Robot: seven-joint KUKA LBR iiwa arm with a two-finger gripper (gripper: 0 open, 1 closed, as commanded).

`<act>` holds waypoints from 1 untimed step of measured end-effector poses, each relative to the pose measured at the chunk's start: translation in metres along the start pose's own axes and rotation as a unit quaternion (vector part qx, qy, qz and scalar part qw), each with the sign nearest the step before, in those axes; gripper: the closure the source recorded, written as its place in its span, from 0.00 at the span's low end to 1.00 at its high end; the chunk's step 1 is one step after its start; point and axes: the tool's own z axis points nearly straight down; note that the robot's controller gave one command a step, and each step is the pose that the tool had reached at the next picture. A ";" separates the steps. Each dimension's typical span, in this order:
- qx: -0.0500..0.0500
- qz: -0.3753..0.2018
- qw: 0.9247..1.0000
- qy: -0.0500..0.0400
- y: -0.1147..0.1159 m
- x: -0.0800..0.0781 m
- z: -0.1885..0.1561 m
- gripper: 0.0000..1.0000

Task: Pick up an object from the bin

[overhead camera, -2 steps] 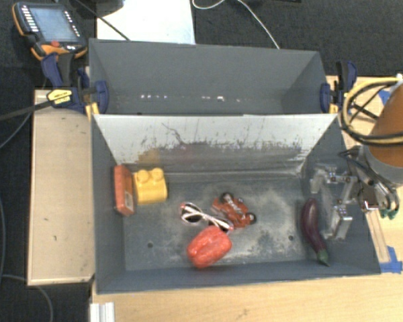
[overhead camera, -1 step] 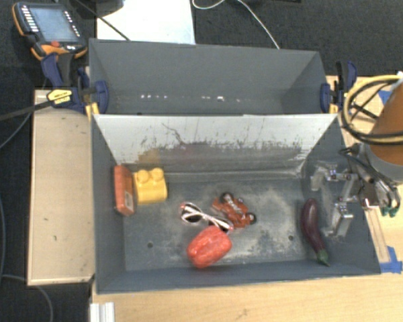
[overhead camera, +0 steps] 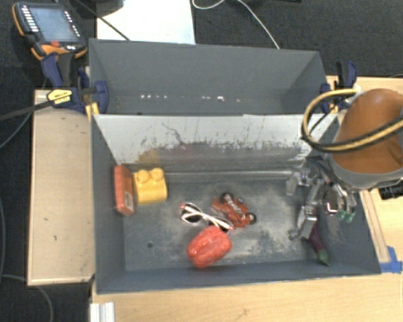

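Gripper (overhead camera: 307, 221) down well right of red pepper (overhead camera: 209, 246), at far end of dark eggplant (overhead camera: 317, 241). Eggplant runs front-to-back, green stem pointing front. Open or closed: cannot tell.

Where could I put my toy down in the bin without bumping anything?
Bare floor lies in the front left corner, in front of the yellow block and left of the red pepper. Another gap sits between the orange toy and the gripper. It is crowded in the middle, where pepper, toy and white glasses bunch together.
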 end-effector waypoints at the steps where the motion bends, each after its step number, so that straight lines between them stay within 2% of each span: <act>1: 0.000 0.131 0.991 -0.006 0.004 0.024 -0.066 0.00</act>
